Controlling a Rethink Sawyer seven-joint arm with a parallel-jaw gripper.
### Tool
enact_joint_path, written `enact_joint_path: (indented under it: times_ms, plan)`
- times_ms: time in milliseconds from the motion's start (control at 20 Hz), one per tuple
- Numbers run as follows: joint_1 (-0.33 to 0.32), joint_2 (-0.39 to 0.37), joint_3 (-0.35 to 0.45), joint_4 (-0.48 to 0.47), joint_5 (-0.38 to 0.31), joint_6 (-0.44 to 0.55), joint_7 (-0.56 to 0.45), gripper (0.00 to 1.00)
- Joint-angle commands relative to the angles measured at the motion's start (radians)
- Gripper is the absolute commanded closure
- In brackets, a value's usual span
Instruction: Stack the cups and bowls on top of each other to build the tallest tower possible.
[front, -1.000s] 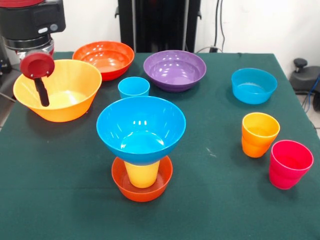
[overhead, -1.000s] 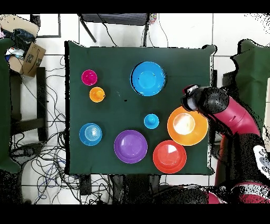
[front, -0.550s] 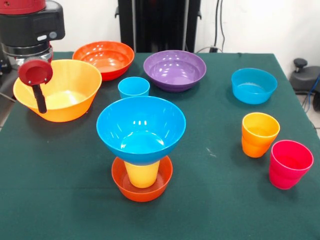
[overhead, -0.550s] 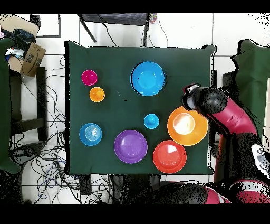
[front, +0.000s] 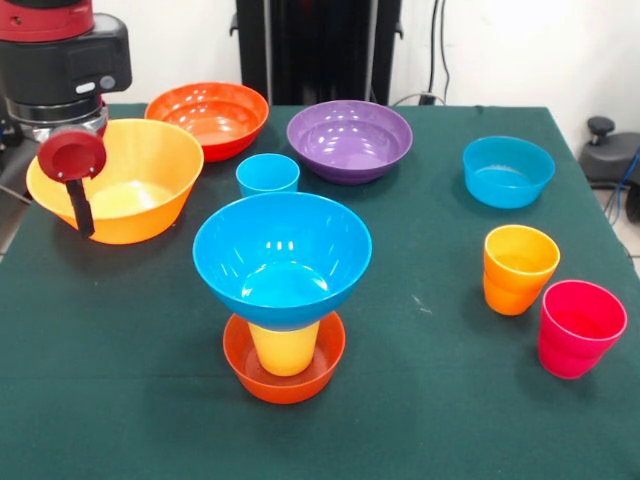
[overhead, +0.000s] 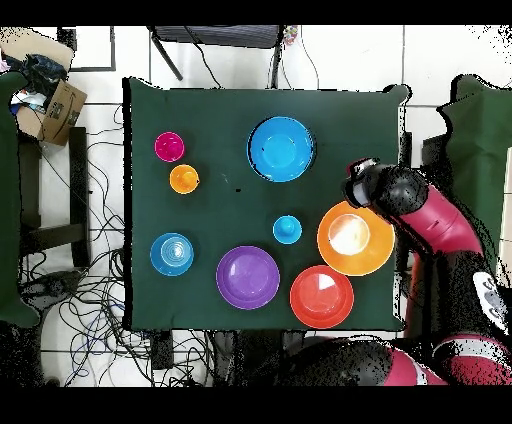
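The tower (front: 283, 290) stands near the table's middle front: a small red-orange bowl (front: 285, 372) holds a yellow cup (front: 285, 348), with a large blue bowl (front: 282, 255) (overhead: 281, 148) on top. My gripper (front: 80, 205) (overhead: 358, 180) hangs over the outer rim of the large light orange bowl (front: 135, 190) (overhead: 355, 238) at the left. Loose on the cloth are a red-orange bowl (front: 208, 115), a purple bowl (front: 350, 138), a teal bowl (front: 508, 170), a blue cup (front: 268, 175), an orange cup (front: 519, 268) and a pinkish red cup (front: 580, 327).
The green cloth ends at the table edge (front: 15, 235) right beside my gripper. A black stand (front: 318, 50) rises behind the table. Cables and a cardboard box (overhead: 55, 110) lie on the floor past the table's far side in the overhead view.
My gripper has shifted slightly lower in the front view beside the light orange bowl's rim. The bowls and cups have not moved.
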Motion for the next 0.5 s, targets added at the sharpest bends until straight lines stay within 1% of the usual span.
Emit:
enact_joint_path:
  times_ms: [50, 500]
  plan:
    - [0.03, 0.026, 0.062, 0.015, 0.018, -0.063, 0.118, 0.0]
    - [0.034, 0.043, 0.063, 0.041, 0.017, -0.1, 0.125, 0.0]
